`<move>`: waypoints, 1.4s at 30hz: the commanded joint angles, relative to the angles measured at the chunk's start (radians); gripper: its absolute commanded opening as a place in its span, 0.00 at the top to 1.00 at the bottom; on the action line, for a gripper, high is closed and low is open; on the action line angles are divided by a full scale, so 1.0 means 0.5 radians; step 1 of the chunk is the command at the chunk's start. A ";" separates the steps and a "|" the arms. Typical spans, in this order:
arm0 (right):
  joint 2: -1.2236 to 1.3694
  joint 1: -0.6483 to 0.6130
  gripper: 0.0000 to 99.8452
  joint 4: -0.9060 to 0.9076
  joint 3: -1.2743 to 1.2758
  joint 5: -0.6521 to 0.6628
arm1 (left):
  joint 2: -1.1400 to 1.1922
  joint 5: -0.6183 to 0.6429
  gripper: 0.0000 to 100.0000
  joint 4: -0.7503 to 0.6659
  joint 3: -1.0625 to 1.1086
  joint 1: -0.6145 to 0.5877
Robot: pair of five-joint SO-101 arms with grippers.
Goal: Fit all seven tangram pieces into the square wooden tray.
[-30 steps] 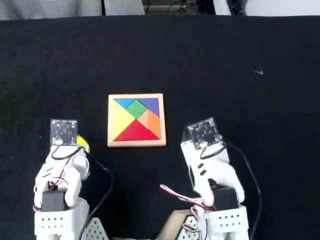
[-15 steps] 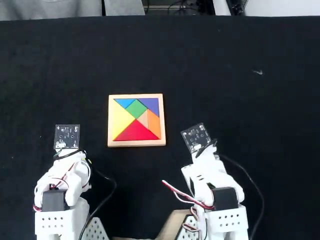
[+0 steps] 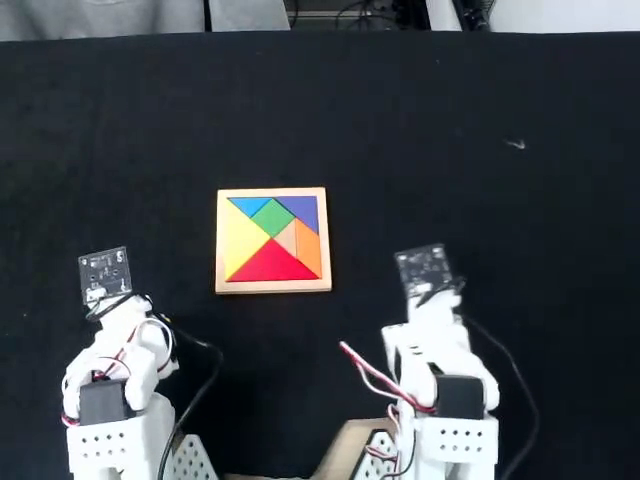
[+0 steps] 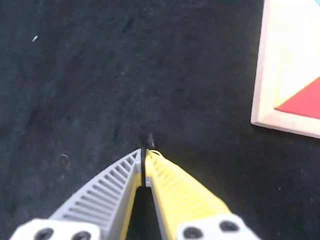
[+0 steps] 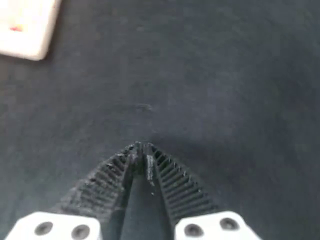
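1. The square wooden tray lies flat on the black bench.
2. All seven tangram pieces sit inside the tray and fill it: a big yellow triangle, a big red triangle, an orange slanted piece, a green square, a blue triangle, a purple triangle and a small tan triangle.
3. The left tool is over the bench beside the tray's near left corner. Its grey and yellow fingers are pressed together, with nothing between them.
4. The right tool is off the tray's near right corner. Its black fingers are pressed together too, holding nothing.
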 commanded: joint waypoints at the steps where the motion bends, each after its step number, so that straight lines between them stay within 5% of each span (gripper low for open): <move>1: -0.158 0.141 0.99 0.012 0.002 -0.209 | 0.000 0.034 0.97 0.012 0.041 -0.020; 42: -0.158 0.153 0.99 0.015 0.002 -0.249 | 0.000 0.031 0.97 0.012 0.041 -0.041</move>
